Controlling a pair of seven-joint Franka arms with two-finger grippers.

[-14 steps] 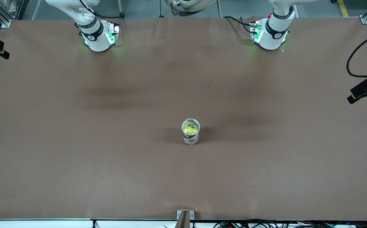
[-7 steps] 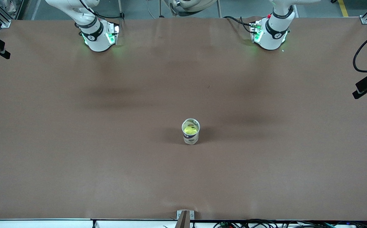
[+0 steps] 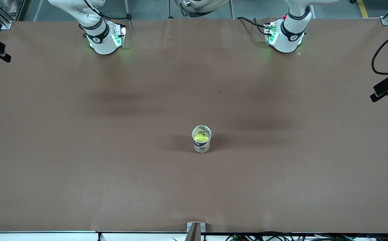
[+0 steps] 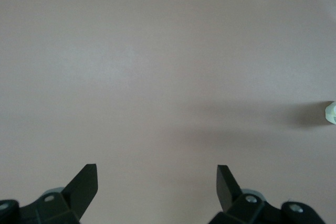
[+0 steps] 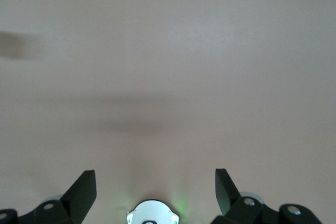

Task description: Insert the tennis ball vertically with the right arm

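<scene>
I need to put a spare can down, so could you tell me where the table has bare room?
Nearly all of the table is bare. The only item is the clear can with the tennis ball inside, mid-table. Free patches lie between it and each arm's end, and between it and the bases. Left gripper and right gripper wait open over bare surface. Nowhere is crowded.

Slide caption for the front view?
Tennis ball sits inside upright clear can mid-table; both arms retracted.
</scene>
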